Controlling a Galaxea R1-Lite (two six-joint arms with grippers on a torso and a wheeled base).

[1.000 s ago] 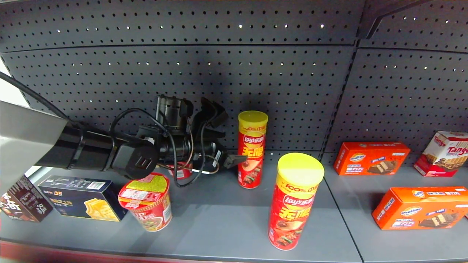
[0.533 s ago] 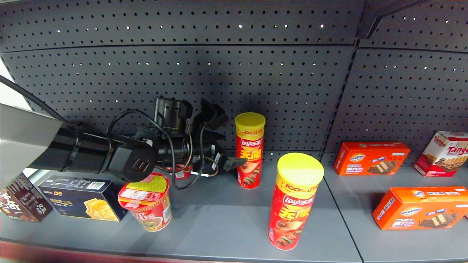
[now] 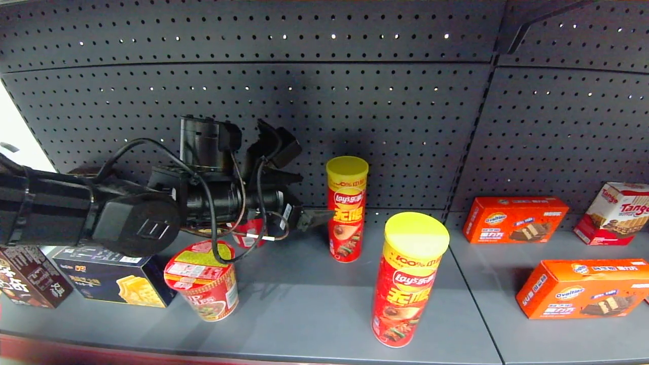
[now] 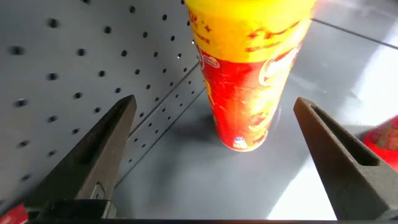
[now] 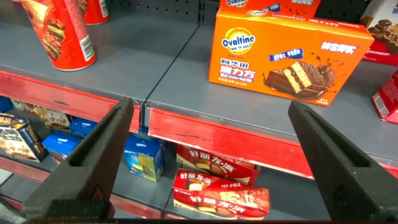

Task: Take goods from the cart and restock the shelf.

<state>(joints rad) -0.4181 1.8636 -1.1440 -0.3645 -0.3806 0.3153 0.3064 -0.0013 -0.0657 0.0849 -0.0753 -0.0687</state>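
While the left claw (image 3: 317,218) hangs level above the grey metal shelf (image 3: 304,309), its two dark fingers (image 4: 106,143) stand spread wide and hold nothing; the tall red cylindrical chip can with a yellow lid (image 3: 347,208) stands upright just beyond the tips, close to the dark perforated back panel (image 3: 355,101), and the left wrist view shows that can (image 4: 249,81) clear of both fingers. A second red chip can with a yellow lid (image 3: 408,279) stands upright nearer the shelf's front edge, to the right of the first. Below the left arm sits a red cup of instant noodles (image 3: 205,279), with a dark blue carton (image 3: 114,274) and a dark brown carton (image 3: 28,281) farther left. On the neighbouring shelf bay lie two orange rectangular boxes (image 3: 514,219) (image 3: 583,288) and a white-and-red wafer box (image 3: 616,213). The right claw (image 5: 208,109) is released too (fingers far apart, nothing between them), held in front of the shelf's red front strip (image 5: 236,134).
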